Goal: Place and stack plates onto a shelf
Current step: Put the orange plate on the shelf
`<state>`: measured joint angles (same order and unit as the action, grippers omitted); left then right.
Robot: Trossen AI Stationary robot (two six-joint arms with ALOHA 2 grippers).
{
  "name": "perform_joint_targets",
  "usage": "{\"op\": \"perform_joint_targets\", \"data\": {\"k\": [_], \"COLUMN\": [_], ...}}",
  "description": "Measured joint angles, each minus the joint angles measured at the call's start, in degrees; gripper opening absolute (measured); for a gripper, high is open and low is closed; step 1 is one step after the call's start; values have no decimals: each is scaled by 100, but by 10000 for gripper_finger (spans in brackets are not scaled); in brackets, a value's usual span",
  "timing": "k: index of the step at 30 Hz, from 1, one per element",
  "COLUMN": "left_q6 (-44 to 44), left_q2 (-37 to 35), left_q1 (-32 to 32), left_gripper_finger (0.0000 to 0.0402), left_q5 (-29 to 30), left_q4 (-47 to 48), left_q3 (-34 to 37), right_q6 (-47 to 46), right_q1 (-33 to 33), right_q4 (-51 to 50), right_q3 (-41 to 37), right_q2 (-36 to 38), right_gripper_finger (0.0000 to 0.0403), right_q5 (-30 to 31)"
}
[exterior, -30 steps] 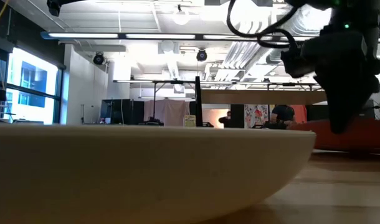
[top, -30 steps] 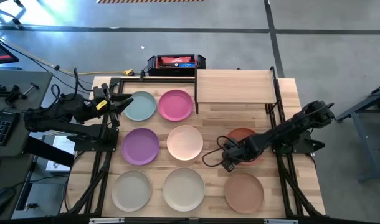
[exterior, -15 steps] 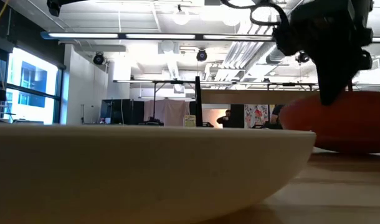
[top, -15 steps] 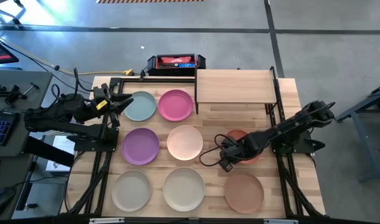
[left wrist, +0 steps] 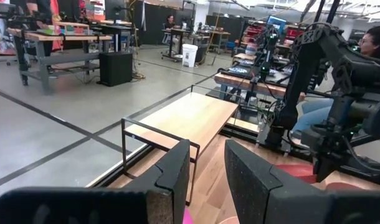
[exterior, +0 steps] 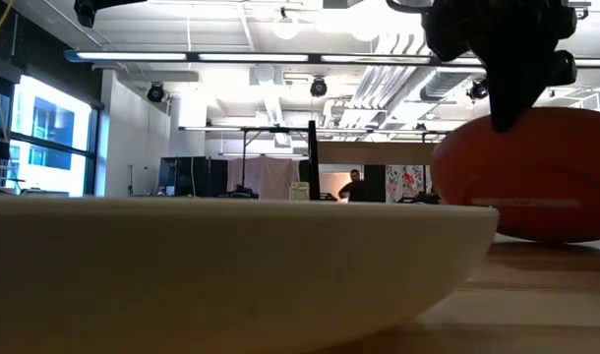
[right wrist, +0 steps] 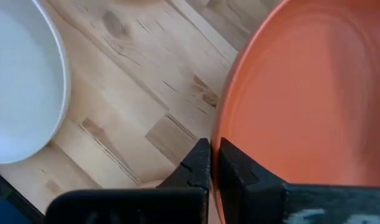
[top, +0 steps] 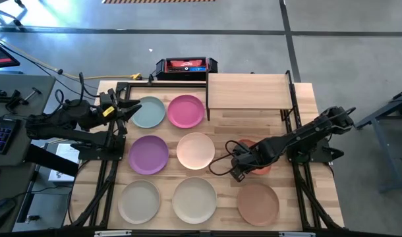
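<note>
The right gripper (top: pixel 238 168) has its jaws clamped on the terracotta plate's (top: pixel 257 155) rim, tilting it off the tabletop (top: pixel 221 131). The left gripper (top: pixel 132 109) hovers beside the teal plate (top: pixel 149 112), jaws narrowly parted.

No text, label, brand, number or sign is readable anywhere. The red and black box (top: pixel 186 66) past the table's far edge carries pale marks too small to make out, and the colourful panels in the room behind, seen in the low view, show no legible lettering.

Even overhead light; near plate (exterior: pixel 231 265) blurred.
</note>
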<state>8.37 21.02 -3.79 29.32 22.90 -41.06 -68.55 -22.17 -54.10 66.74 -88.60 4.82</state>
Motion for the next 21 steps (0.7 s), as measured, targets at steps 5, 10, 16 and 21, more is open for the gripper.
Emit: {"op": "perform_joint_targets", "data": {"k": [5,10,16,21], "left_q6": [-1,-1,-1,-1], "left_q2": [0,0,0,0], "left_q1": [0,2,0,1], "left_gripper_finger": [90,90,90,90], "left_q5": [0,0,0,0], "left_q4": [0,2,2,0], "left_q3": [0,0,0,0], "right_q6": [2,2,16,111], "right_q1": [0,0,0,-2], "right_q4": [-26,-117,-351,-422], "right_q3": [176,342,523,721], "right_q2": [4,4,4,4], "right_gripper_finger": [0,0,0,0], "right_q5": [84,124,354,391]}}
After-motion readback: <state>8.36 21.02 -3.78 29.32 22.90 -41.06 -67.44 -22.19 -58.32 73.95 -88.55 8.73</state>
